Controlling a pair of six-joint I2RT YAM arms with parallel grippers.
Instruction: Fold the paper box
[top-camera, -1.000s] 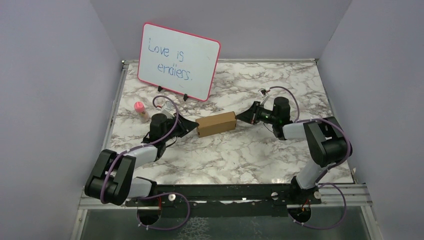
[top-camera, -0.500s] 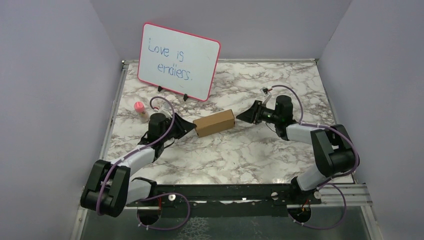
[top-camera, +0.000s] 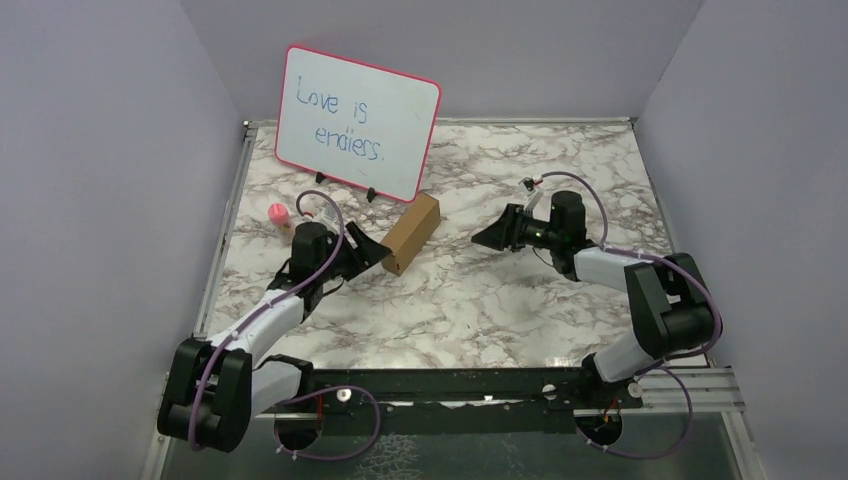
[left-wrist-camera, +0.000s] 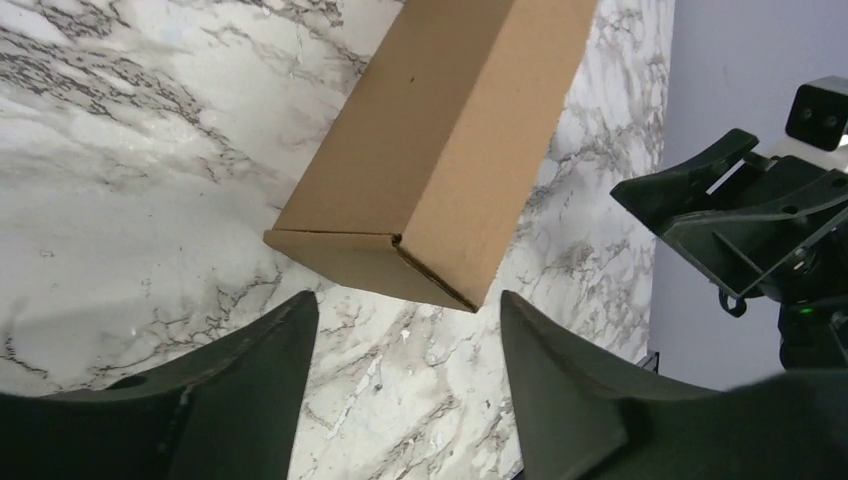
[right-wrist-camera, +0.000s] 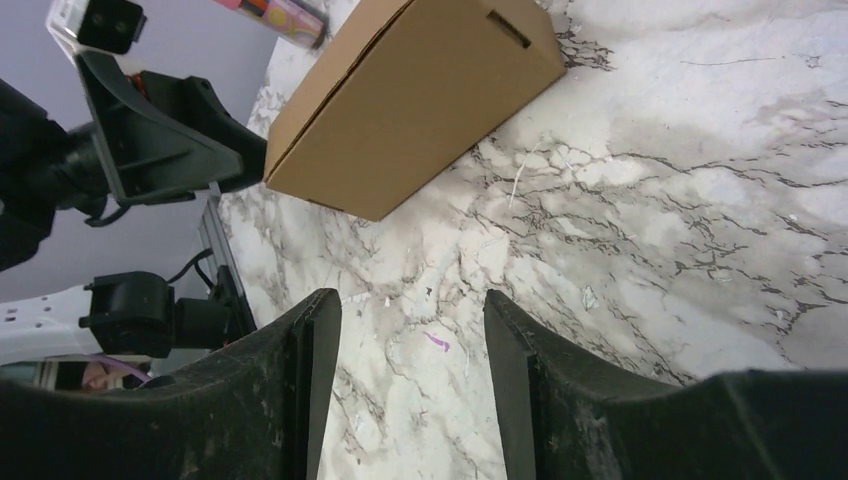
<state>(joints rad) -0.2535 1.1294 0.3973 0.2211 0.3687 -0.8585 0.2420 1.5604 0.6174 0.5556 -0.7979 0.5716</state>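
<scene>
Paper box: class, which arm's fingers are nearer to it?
The left fingers, close by one end of the paper box; the right fingers stand well away.

A broad stretch of bare table (top-camera: 500, 300) is left open across the centre and lower right of the top view, between the box (top-camera: 411, 233) and the right gripper (top-camera: 480, 238), which are well apart. The upper middle is blocked by the whiteboard (top-camera: 358, 122), near whose lower right corner the far end of the box is set. At the left, passage is narrowed by a small pink-capped bottle (top-camera: 283, 222) just beside the left arm. The near end of the box is closely faced by the left gripper (top-camera: 374, 251), its fingers spread and not touching. Both sides are closed by walls (top-camera: 100, 200).
</scene>
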